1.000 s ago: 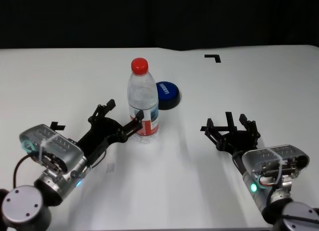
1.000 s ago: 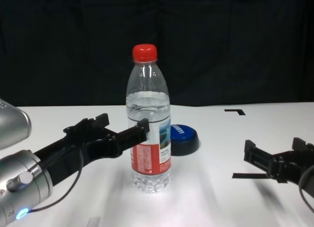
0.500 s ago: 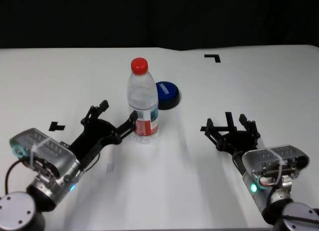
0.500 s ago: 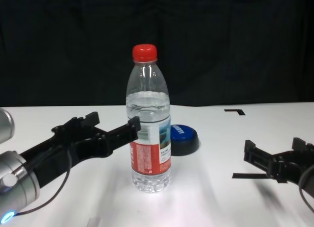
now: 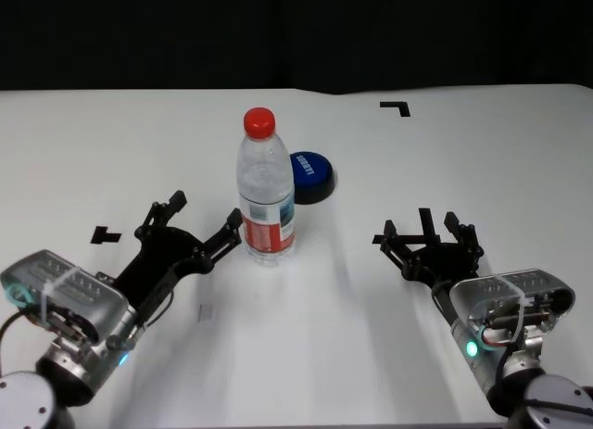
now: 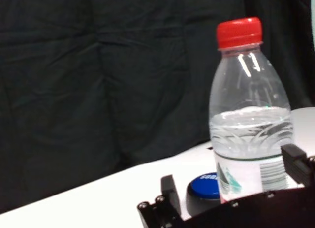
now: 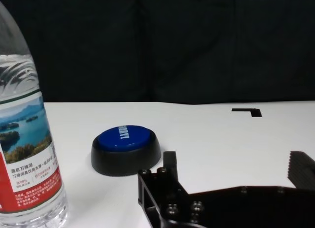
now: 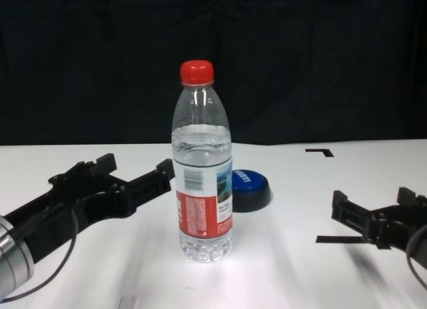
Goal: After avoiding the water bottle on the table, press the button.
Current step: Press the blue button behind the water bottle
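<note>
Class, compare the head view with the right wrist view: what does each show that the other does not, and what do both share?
Only the head view shows the water bottle's red cap and the open left gripper beside the bottle. Only the right wrist view shows the lake picture on the bottle's label up close. Both show the button, the table and the open right gripper.

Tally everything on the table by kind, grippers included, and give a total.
Water bottle: 1, upright, red cap
Button: 1, blue top, behind the bottle
Grippers: 2, left gripper open beside the bottle, right gripper open and apart from it
Black tape marks on the table: 3 in the head view
Total: 7
</note>
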